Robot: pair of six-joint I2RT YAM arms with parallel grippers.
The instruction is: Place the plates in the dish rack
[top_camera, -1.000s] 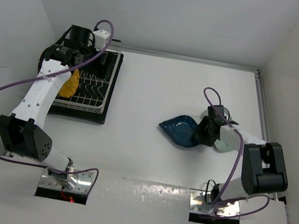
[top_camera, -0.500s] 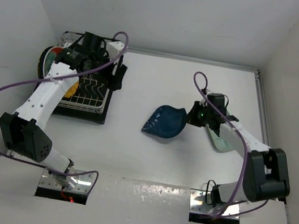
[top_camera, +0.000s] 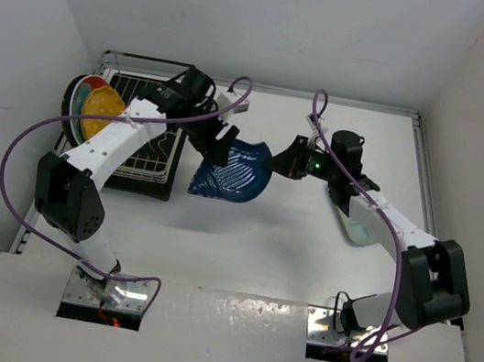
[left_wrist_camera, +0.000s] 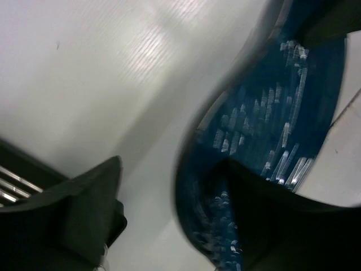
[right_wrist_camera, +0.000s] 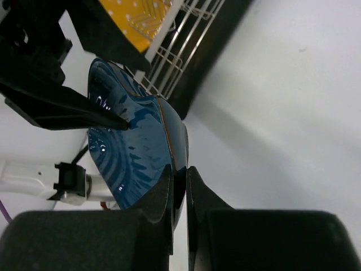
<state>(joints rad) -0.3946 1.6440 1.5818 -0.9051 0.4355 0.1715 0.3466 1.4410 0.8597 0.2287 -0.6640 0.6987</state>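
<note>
Blue ceramic, the leaf-shaped plate (top_camera: 230, 172) hangs over the middle of the bench (top_camera: 301, 274), just off the dish rack (top_camera: 156, 150) in the far left corner: a handover, I judge. Your right gripper (top_camera: 284, 162) has its jaws pinched on one rim; the left gripper (top_camera: 218, 145) straddles the opposite rim, jaws wide. Next, close left before right lets go. Only the right wrist view shows a left finger (right_wrist_camera: 84, 116) touching the plate's face; only overhead shows the mint plate (top_camera: 359, 229) near the right edge.

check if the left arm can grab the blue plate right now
Probably yes: the blue plate is held up by the right jaws, and its free rim sits between the open left jaws, nothing blocking.
</note>
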